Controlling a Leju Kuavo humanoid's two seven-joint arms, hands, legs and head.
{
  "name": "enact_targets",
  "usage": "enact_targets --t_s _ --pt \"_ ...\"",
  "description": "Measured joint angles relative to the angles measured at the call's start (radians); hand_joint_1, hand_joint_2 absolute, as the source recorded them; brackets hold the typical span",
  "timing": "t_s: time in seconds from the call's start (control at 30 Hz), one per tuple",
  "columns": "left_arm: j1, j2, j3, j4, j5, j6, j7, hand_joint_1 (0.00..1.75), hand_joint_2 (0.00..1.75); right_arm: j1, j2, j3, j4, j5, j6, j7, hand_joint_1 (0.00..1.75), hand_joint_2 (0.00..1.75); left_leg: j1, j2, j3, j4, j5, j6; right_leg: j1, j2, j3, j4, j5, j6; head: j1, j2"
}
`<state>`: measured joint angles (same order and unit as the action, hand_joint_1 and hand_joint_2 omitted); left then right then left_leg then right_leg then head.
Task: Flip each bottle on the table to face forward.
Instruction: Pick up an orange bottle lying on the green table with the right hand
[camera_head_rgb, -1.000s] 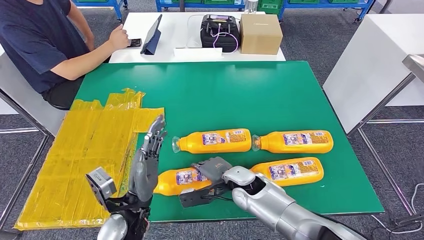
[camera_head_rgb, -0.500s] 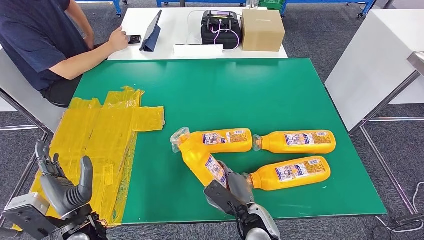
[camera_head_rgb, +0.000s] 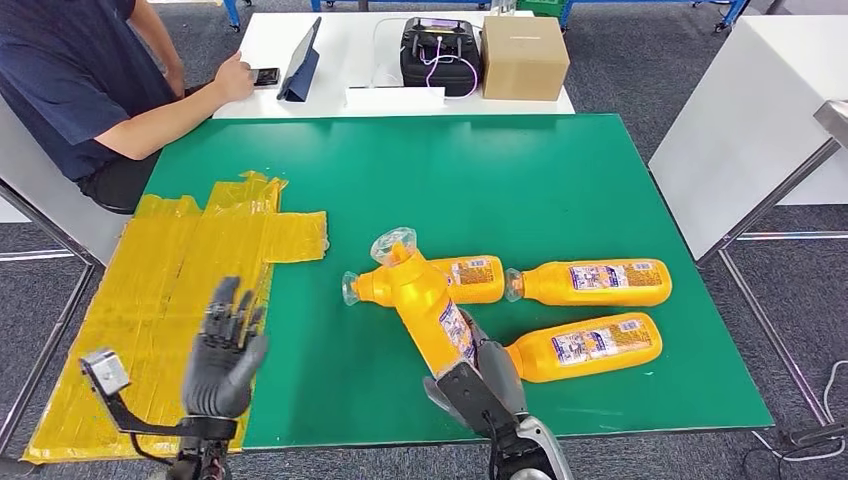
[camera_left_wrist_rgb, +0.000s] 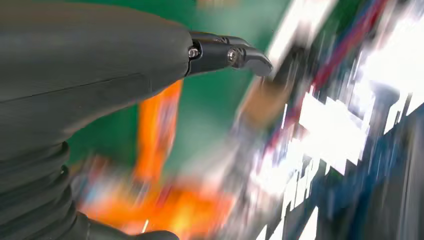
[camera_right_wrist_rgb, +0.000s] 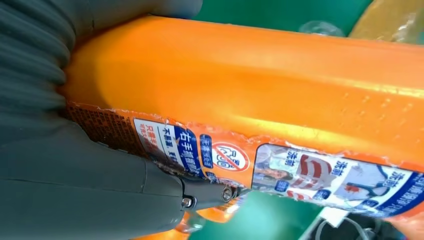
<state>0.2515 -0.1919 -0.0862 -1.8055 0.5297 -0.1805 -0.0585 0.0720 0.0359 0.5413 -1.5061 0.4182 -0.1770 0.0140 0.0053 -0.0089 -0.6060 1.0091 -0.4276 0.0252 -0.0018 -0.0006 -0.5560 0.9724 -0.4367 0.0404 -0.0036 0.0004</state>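
Head view: right hand (camera_head_rgb: 483, 375) clamped round the base of a tilted orange bottle (camera_head_rgb: 425, 298), near the green table's (camera_head_rgb: 520, 180) front edge. Three bottles lie beside it. Left hand (camera_head_rgb: 222, 355) raised, fingers spread, holding nothing, above the yellow sheeting (camera_head_rgb: 190, 280); the table's far half lies bare.

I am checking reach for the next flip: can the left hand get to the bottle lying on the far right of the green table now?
Probably not. The left hand is raised, holding nothing, at the near left, and the held bottle in the right hand crosses the way to the far-right bottle.
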Motion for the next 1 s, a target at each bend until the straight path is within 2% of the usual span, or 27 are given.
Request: enact_targets --t_s 0.1,0.2,0.43,0.57,0.77,1.0 --pt "0.02 0.064 -0.078 0.036 0.126 -0.167 0.004 0.0 1.75 -0.003 0.001 0.001 -0.004 0.0 0.038 -0.028 1.75 1.75 0.0 0.0 -0.001 0.0 0.0 0.0 0.0 0.0 -0.001 0.0 0.0 0.0 0.0 0.0" --pt "0.033 0.118 -0.148 0.055 0.168 -0.217 -0.008 0.0 1.75 -0.008 0.005 0.007 -0.005 0.006 0.059 -0.044 1.75 1.75 0.0 -0.001 -0.002 0.0 0.0 0.0 0.0 0.0 -0.001 0.0 0.0 0.0 0.0 0.0" --pt "0.04 0.207 -0.289 0.063 0.246 -0.201 -0.062 0.0 1.75 -0.015 0.006 0.041 -0.019 0.056 0.111 -0.061 1.75 1.75 0.0 -0.001 -0.002 0.0 0.0 0.0 0.0 0.0 -0.002 0.0 -0.001 0.0 0.0 0.0" --pt "0.038 0.243 -0.344 0.063 0.245 -0.173 -0.088 0.0 1.75 -0.028 0.006 0.077 -0.021 0.073 0.143 -0.061 1.75 1.75 0.0 -0.001 -0.002 0.0 0.0 0.0 0.0 0.0 -0.002 0.0 -0.001 0.0 0.0 0.0" --pt "0.036 0.26 -0.361 0.063 0.215 -0.129 -0.103 0.0 1.75 -0.053 0.006 0.14 -0.021 0.097 0.181 -0.07 1.75 1.75 0.0 -0.001 -0.002 0.0 0.0 0.0 0.0 0.0 -0.002 0.0 -0.001 0.0 0.0 0.0" --pt "0.036 0.262 -0.36 0.063 0.209 -0.122 -0.106 0.0 1.75 -0.063 0.006 0.178 -0.021 0.102 0.184 -0.072 1.75 1.75 0.0 -0.001 -0.002 0.0 0.0 0.0 0.0 0.0 -0.002 0.0 -0.001 0.0 0.0 0.0"
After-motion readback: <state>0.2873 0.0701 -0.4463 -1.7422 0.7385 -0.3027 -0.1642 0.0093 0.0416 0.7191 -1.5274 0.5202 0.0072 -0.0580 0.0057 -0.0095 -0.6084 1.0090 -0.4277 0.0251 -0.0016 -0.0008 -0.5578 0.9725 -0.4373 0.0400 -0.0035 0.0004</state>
